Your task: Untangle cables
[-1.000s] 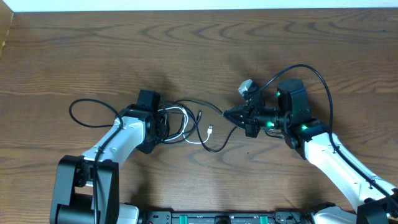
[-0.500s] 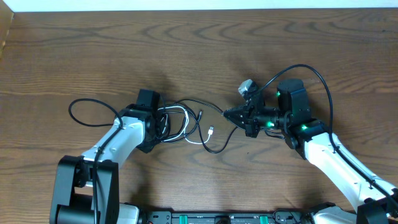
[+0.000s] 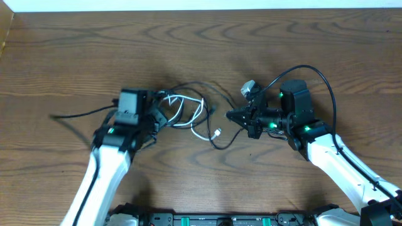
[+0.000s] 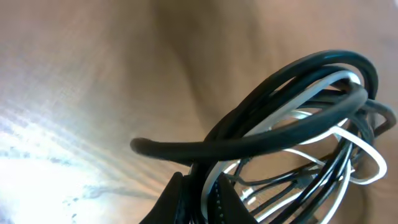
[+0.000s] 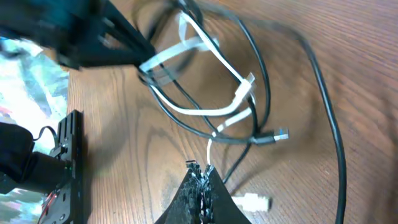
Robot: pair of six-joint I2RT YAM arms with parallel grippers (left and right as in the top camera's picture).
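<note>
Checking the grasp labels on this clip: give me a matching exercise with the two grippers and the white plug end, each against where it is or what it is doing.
Column one:
1. left gripper
2. right gripper
3. white plug end

Column two:
A. lies loose on the table, between the two grippers
B. shut on the looped bunch of cables, at its left side
C. shut on thin strands at the right side of the tangle

Pairs: 1-B; 2-C; 3-A
</note>
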